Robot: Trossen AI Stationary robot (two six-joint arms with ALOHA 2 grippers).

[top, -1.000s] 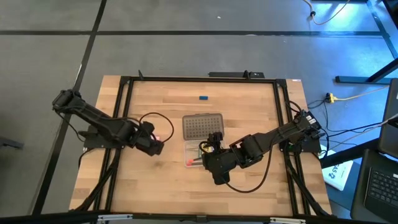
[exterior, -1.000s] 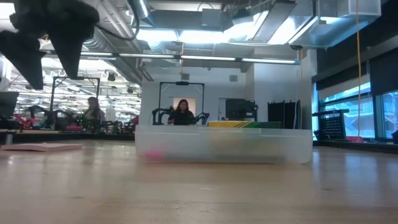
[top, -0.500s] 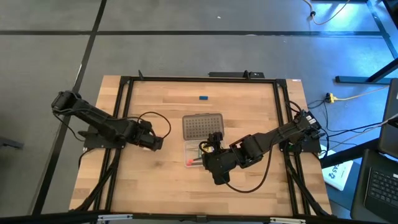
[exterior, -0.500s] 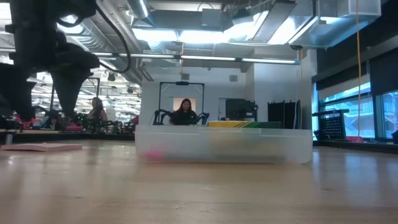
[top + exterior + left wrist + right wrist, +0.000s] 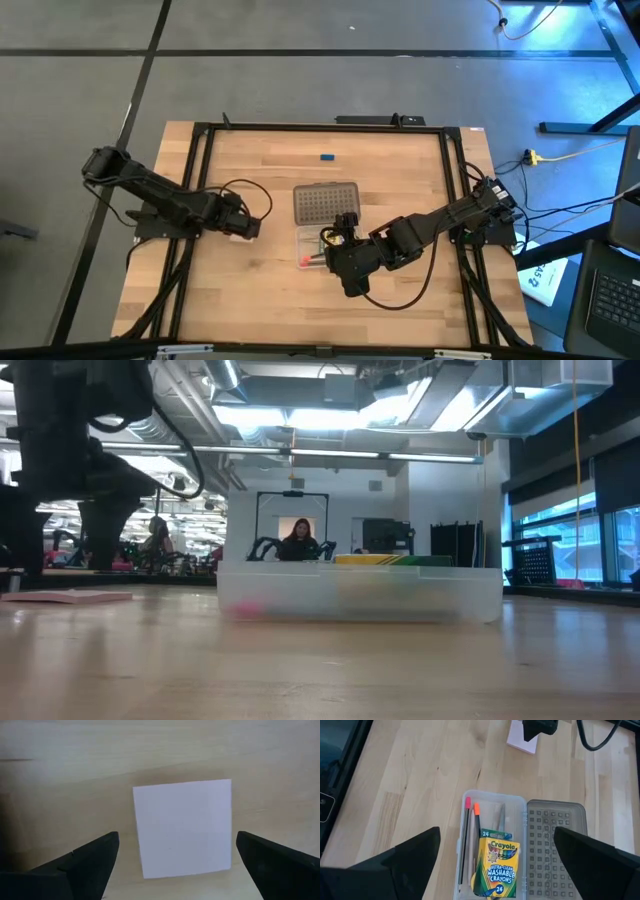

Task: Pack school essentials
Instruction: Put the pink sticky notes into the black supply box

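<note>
Pink pad point(image 5: 182, 827) flat between open left tool point(image 5: 177, 857) fingers, untouched

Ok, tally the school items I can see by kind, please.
Thin pencils, in the clear plastic case: 2
Green-and-yellow crayon box, in the case: 1
Pale pink square pad, on the wooden table: 1
Tiny blue block, on the table: 1
Total: 5

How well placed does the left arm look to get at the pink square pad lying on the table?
Probably well placed, yes. The left gripper hangs right over the pink square pad, its fingers spread wider than the pad, one on each side. Nothing lies on or beside the pad to block them.
</note>
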